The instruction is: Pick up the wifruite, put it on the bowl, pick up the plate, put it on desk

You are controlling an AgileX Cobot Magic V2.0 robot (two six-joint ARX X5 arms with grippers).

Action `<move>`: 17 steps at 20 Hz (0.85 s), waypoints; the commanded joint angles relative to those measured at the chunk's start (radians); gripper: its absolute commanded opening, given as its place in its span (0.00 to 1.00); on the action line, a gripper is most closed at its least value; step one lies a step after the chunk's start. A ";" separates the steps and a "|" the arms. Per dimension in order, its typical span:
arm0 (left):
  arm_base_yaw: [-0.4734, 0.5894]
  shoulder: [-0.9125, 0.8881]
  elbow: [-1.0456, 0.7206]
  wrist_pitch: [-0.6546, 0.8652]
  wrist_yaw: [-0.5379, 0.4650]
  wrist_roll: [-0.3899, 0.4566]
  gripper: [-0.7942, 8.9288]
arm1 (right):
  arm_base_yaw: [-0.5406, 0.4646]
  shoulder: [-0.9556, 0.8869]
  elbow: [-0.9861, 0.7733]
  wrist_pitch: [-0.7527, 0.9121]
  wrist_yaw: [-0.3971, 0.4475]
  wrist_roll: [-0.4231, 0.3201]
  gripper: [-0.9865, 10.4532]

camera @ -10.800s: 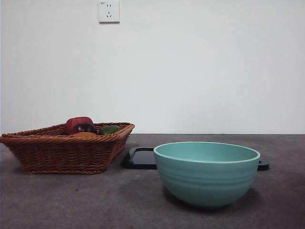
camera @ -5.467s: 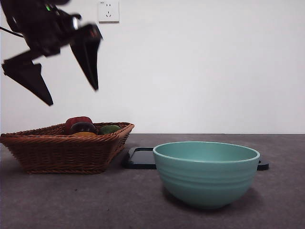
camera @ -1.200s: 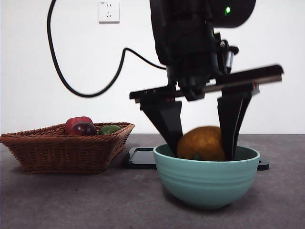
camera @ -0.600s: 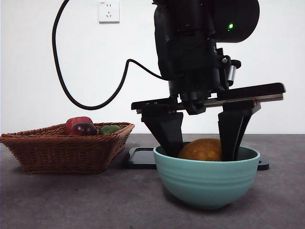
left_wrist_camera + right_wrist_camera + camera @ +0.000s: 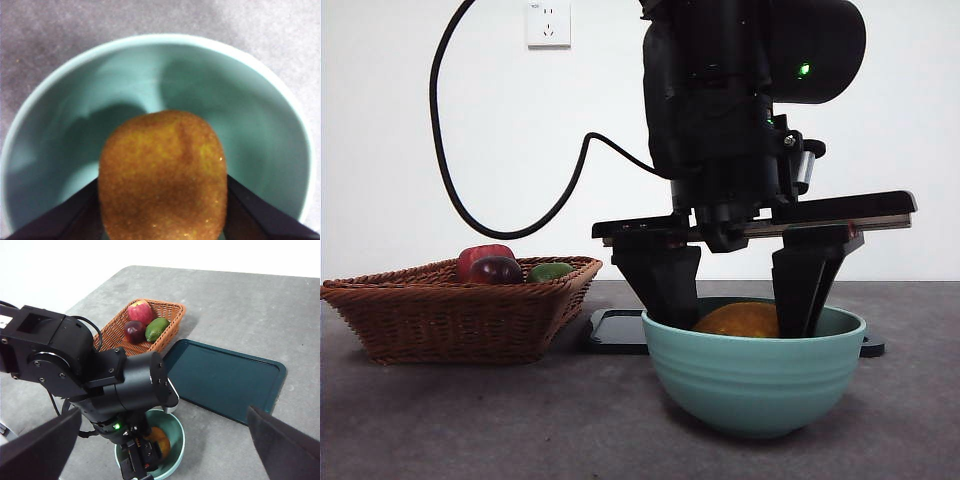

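The orange wifruite (image 5: 745,322) sits low inside the mint-teal bowl (image 5: 752,385), with only its top showing over the rim. My left gripper (image 5: 737,318) reaches down into the bowl and is shut on it, one black jaw on each side. The left wrist view shows the wifruite (image 5: 162,175) pressed between the jaws above the bowl's inner wall (image 5: 260,115). A dark teal plate (image 5: 225,380) lies flat on the grey desk (image 5: 470,420) just behind the bowl. My right gripper (image 5: 164,411) hangs high above the scene, open and holding nothing.
A brown wicker basket (image 5: 450,310) stands at the left with a red apple (image 5: 480,258), a dark purple fruit (image 5: 497,270) and a green fruit (image 5: 550,271). The left arm's black cable (image 5: 450,170) loops above the basket. The plate's edge (image 5: 615,330) shows between basket and bowl.
The left gripper has sunk lower with the wifruite, which now sits deeper in the bowl. Basket, plate and bowl have stayed put.
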 commanded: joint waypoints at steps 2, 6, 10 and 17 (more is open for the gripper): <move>-0.012 0.026 0.022 0.002 -0.002 0.019 0.52 | 0.003 0.002 0.020 0.007 -0.001 -0.003 0.61; -0.012 0.024 0.030 -0.002 -0.002 0.045 0.58 | 0.003 0.002 0.020 0.007 -0.001 -0.003 0.61; -0.012 -0.004 0.074 -0.013 -0.003 0.070 0.58 | 0.003 0.002 0.020 0.007 -0.001 -0.003 0.61; -0.011 -0.111 0.163 -0.123 -0.082 0.125 0.58 | 0.003 0.002 0.020 0.008 0.000 -0.003 0.61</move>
